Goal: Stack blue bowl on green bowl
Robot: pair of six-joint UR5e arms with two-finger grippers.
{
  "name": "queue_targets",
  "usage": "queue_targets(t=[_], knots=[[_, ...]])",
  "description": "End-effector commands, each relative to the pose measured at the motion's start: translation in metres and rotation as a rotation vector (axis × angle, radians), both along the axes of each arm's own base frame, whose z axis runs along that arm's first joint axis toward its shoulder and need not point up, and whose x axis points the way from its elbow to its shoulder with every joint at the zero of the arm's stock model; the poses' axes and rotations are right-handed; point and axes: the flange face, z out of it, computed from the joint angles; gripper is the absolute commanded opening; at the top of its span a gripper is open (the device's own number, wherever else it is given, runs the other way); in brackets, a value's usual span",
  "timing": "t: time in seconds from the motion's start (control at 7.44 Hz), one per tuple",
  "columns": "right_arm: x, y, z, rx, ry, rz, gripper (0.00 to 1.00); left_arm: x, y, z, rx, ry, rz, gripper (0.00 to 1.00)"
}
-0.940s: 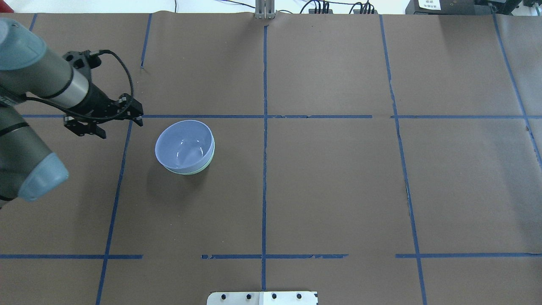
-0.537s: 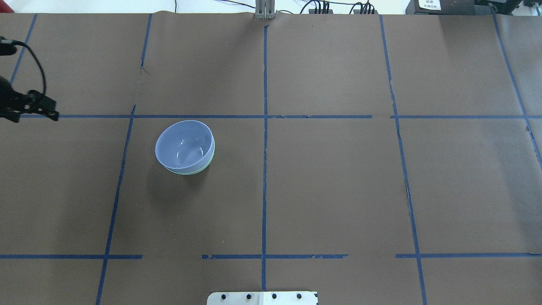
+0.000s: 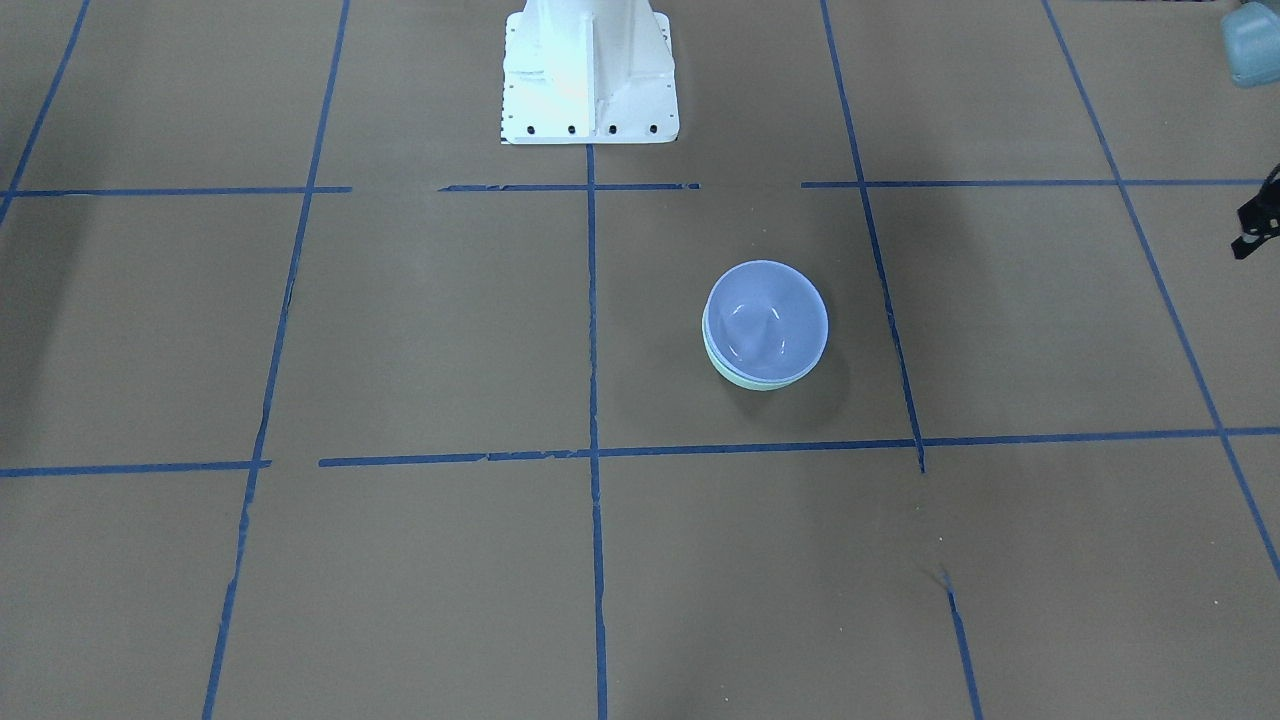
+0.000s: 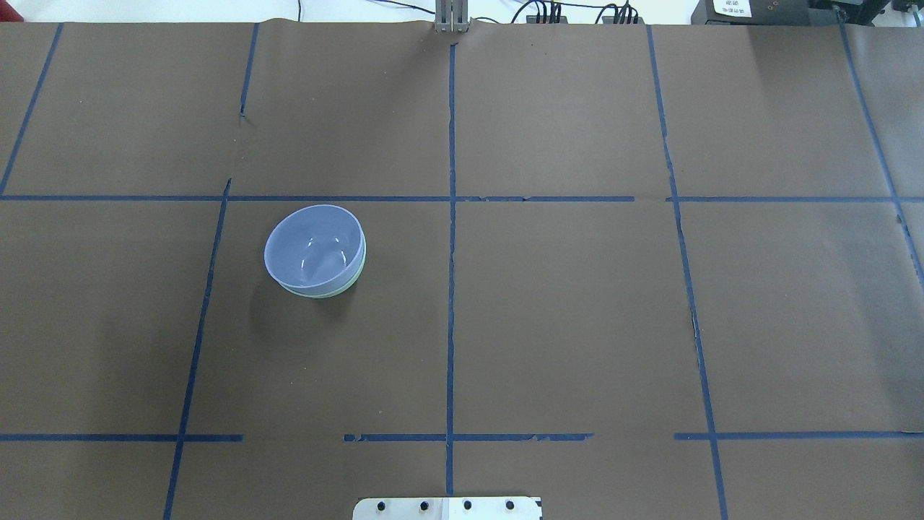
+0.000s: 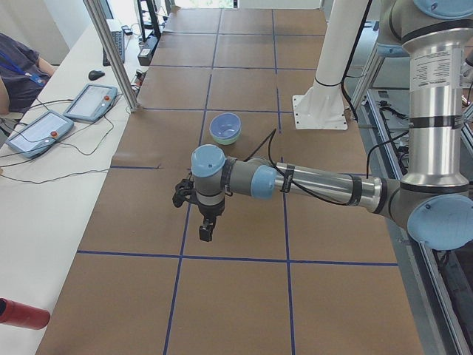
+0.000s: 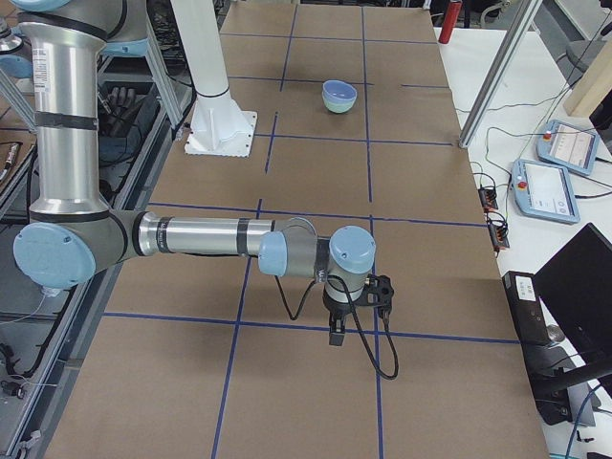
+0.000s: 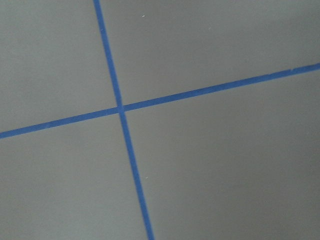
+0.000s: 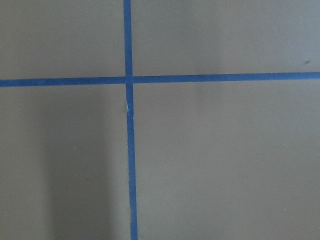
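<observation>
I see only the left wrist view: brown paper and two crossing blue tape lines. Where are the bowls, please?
Observer: The blue bowl sits nested in the green bowl, both upright.
Operator: Is my left gripper close to them?
Observer: No. The left gripper hangs over the table, well apart from the stack.
Operator: And the right gripper?
Observer: The right gripper is toward the table's end on the robot's right, also far from the bowls.
</observation>
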Motion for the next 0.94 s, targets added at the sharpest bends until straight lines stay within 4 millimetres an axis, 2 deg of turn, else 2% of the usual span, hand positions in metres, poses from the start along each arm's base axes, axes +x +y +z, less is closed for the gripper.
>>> queue_targets(t=[0.0,0.81], knots=[[0.0,0.0002,0.0002,-0.001,0.0,0.001,1.0,-0.0143,0.0283,0.0254,-0.044,0.056,-0.004,1.0],[0.0007,0.0003,0.0002,0.0,0.0,0.001,1.0,-0.0148,0.0306,0.0285,-0.048,0.058,-0.004,1.0]])
